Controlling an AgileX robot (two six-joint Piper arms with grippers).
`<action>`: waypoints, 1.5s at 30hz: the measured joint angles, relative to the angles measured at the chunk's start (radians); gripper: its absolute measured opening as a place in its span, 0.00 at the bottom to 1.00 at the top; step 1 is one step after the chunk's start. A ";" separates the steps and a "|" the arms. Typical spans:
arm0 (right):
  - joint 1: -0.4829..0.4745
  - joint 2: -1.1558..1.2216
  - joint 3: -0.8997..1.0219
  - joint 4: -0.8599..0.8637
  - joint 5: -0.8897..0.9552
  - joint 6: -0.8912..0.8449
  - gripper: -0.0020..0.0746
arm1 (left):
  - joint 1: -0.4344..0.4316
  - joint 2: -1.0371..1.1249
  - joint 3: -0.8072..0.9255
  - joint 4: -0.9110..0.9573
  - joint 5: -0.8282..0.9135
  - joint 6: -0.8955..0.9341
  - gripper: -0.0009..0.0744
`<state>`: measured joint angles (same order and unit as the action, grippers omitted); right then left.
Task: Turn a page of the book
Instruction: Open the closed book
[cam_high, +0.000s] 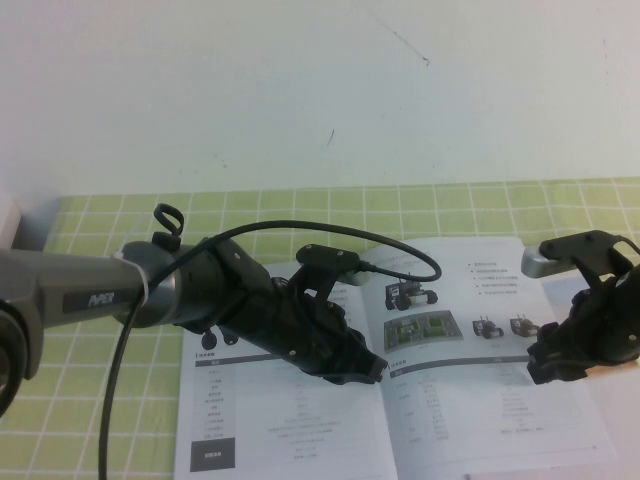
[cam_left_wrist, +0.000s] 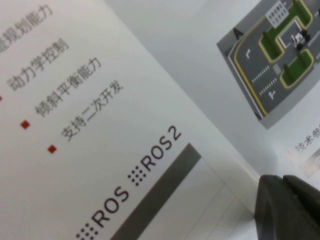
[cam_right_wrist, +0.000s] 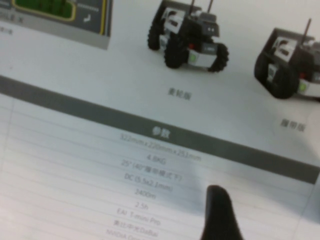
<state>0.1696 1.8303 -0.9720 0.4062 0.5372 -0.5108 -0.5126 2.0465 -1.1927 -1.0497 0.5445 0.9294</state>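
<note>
One book (cam_high: 400, 400) lies open and flat on the green-checked surface (cam_high: 100, 300), and both arms are set over it so that one can steady the spread while the other works the sheet. The left pincer (cam_high: 372, 368) rests low at the book's central fold, its dark tip just beside the gutter; pressing there would keep the booklet from sliding, and its fingers are closed. The page (cam_high: 490, 350) to be turned is the sheet on the far side of the fold from the left arm, lying flat and unlifted, printed with small black wheeled robots, a green board picture and a grey-headed table. The right pincer (cam_high: 560, 365) hangs over that sheet's outer edge, placed where a thin leaf is easiest to catch; one dark fingertip (cam_right_wrist: 217, 210) shows above the table rows, holding nothing, but how far the fingers stand apart cannot be told. Count: one book, two facing pages exposed, two arms, two pincers, one black cable (cam_high: 300, 228) looped over the left arm.
</note>
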 joint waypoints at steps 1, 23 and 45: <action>0.000 0.000 0.000 -0.004 -0.002 0.000 0.57 | 0.000 0.000 0.000 0.000 0.000 0.000 0.01; 0.000 0.000 -0.001 -0.019 -0.010 0.006 0.54 | -0.008 -0.025 -0.080 -0.072 0.023 0.152 0.01; 0.000 0.000 -0.039 -0.045 0.003 0.008 0.69 | -0.011 0.059 -0.118 0.085 0.036 -0.085 0.01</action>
<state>0.1696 1.8303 -1.0114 0.3616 0.5406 -0.5032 -0.5233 2.1056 -1.3103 -0.9647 0.5809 0.8440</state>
